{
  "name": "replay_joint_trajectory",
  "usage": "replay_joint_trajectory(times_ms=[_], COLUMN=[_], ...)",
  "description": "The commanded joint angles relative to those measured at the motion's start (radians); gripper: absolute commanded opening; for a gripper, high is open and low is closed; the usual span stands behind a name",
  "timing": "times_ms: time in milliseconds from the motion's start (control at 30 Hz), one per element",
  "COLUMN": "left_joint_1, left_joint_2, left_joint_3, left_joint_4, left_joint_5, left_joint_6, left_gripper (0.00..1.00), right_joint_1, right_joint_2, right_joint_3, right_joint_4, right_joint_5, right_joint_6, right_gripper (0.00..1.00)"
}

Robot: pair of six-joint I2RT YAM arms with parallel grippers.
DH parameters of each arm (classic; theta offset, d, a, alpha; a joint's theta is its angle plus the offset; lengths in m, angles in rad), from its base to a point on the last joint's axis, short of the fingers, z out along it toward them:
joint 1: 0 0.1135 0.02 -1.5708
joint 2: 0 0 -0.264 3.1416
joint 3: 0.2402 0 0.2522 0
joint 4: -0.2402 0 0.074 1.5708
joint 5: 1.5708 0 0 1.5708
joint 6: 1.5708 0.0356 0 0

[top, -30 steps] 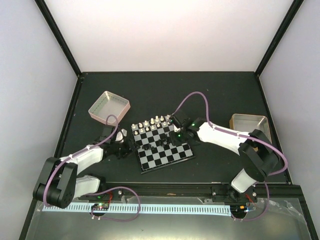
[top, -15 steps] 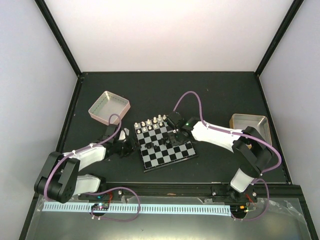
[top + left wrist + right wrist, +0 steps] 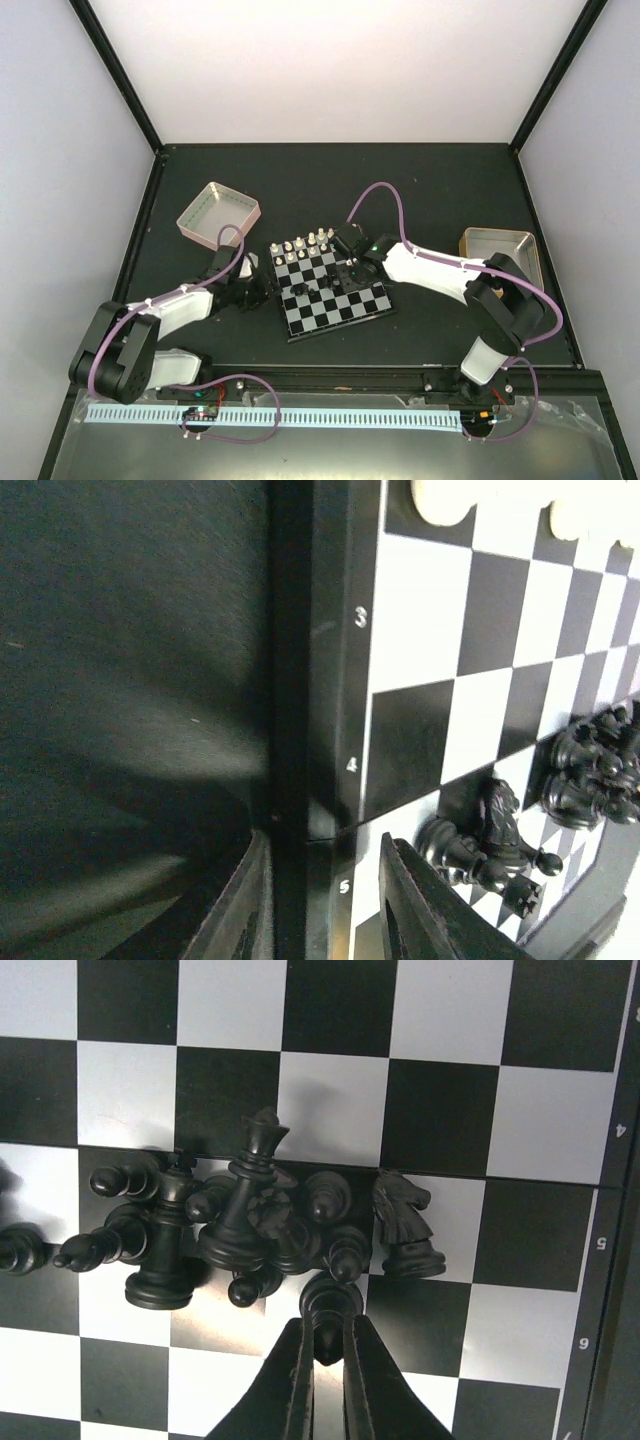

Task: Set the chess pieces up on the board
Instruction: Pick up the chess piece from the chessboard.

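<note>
Even overhead light — left wrist view dim, softly shadowed.

**A:** How does the left arm (image 3: 170, 310) lie?

**B:** It lies low, stretched from the near left corner of the tabletop (image 3: 420, 190) toward the middle. The left end effector (image 3: 320, 910) has its fingers (image 3: 425, 905) spread wide.

**A:** And the right arm (image 3: 440, 270)?

**B:** Its elbow is up by the right edge, with the forearm reaching left toward the centre. The right end effector (image 3: 325, 1340) points down, its fingers (image 3: 290, 1380) nearly together, pinching a black pawn (image 3: 330, 1305).
</note>
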Motion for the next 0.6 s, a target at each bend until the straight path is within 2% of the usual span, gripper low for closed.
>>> replay_joint_trajectory(times_ms=[0,267,433,567], left_joint_1=[-0.006,-0.004,-0.005,-0.005], left_joint_2=[-0.048,-0.169,-0.227,-0.32], left_joint_3=[0.008,0.031,0.035,0.023], left_joint_4=[-0.051,-0.135,-0.151,-0.143], left_joint_5=[-0.09,-0.15,-0.179,-0.212], left_joint_6=[0.008,0.038,0.064,0.074], left_gripper=[0.35,0.56,0.61,0.69], right_joint_1=[0.006,0.005,-0.004,-0.031], right_joint_2=[-0.03,-0.22,-0.311,-0.338], right_joint_3=[-0.018,-0.085,-0.142,-0.209], right_joint_4=[0.015,-0.008,-0.053,-0.063], right_joint_5=[-0.007,-0.013,0.062,0.092], right_joint_6=[0.006,0.02,0.057,0.081], right_gripper=[0.01,0.01,0.01,0.01])
